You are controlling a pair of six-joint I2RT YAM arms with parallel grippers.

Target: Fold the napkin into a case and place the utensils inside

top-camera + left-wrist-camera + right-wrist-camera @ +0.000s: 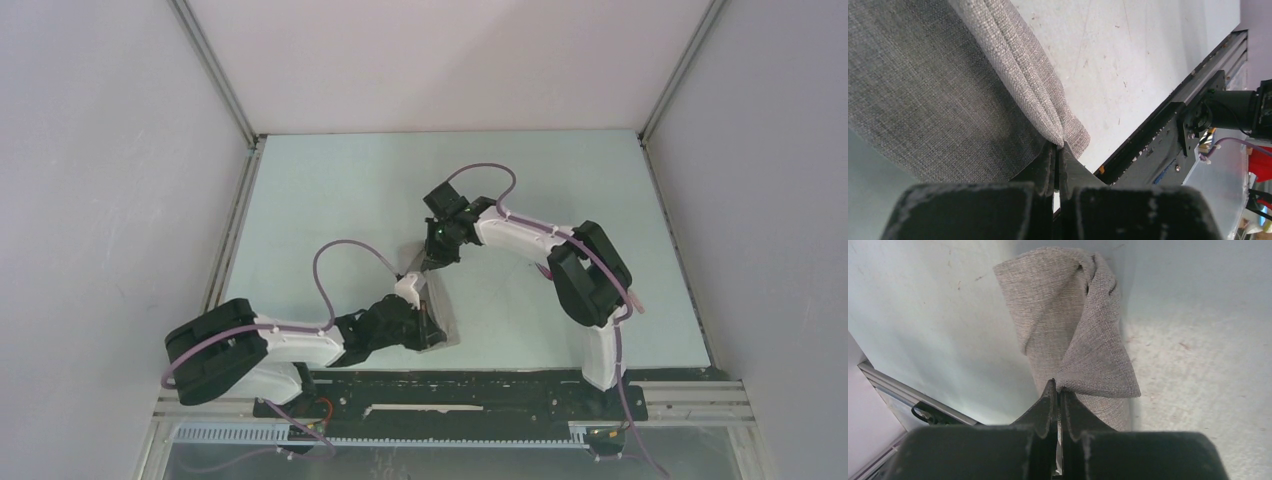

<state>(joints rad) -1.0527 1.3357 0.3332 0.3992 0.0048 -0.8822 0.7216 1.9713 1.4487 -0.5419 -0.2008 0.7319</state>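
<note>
The napkin (443, 318) lies near the table's front middle, folded into a narrow layered strip like a case. My left gripper (432, 338) is shut on its near corner. In the left wrist view that gripper (1058, 146) pinches the stacked grey-beige folds (938, 90). My right gripper (420, 268) is shut on the strip's far end. In the right wrist view it (1058, 388) holds a lifted, twisted flap of the cloth (1068, 320). The utensils show in part at the right of the table, by the right arm.
A black rail (450, 385) and an aluminium frame run along the table's near edge, close behind the left gripper. The right arm's base (1228, 110) shows in the left wrist view. White walls enclose the pale table (330, 190) on three sides.
</note>
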